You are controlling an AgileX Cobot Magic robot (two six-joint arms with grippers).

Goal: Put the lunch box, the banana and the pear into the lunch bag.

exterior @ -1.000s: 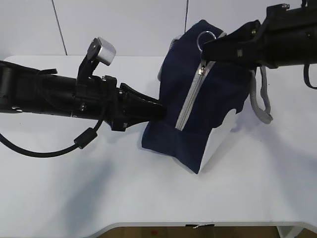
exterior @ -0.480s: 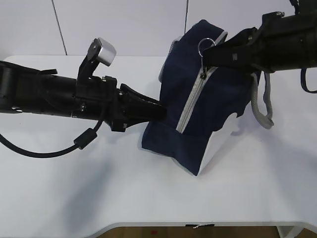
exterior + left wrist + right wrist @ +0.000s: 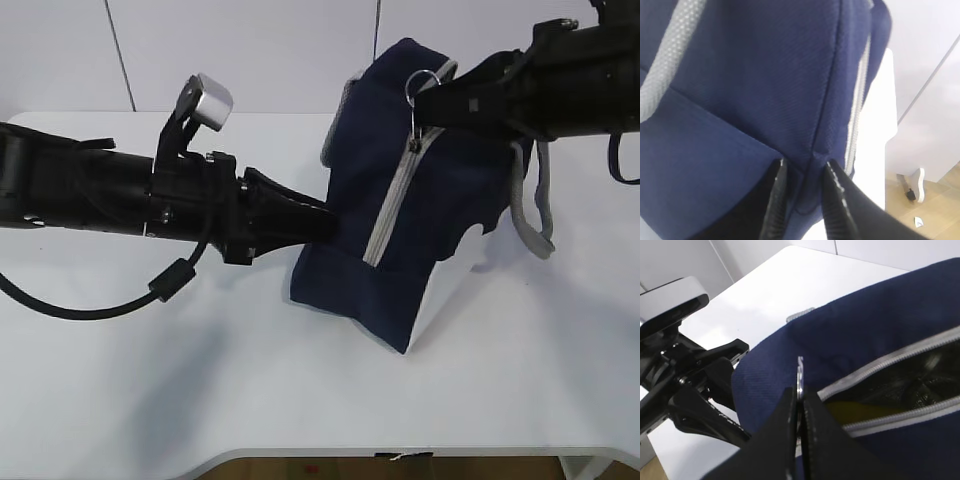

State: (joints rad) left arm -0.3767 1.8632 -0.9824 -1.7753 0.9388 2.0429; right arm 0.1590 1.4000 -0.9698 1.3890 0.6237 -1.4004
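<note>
On one lunch bag [image 3: 400, 210], left claw [image 3: 802, 172] pinches fabric, right claw [image 3: 799, 397] its ring pull [image 3: 420, 82].

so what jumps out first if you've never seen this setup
The navy lunch bag standing mid-table, caught between two black arms. The left gripper pinches a fold of its fabric low on the side, while the right gripper is shut on the zipper's ring pull at the top. Through the part-open zipper, something yellow shows inside.
</note>
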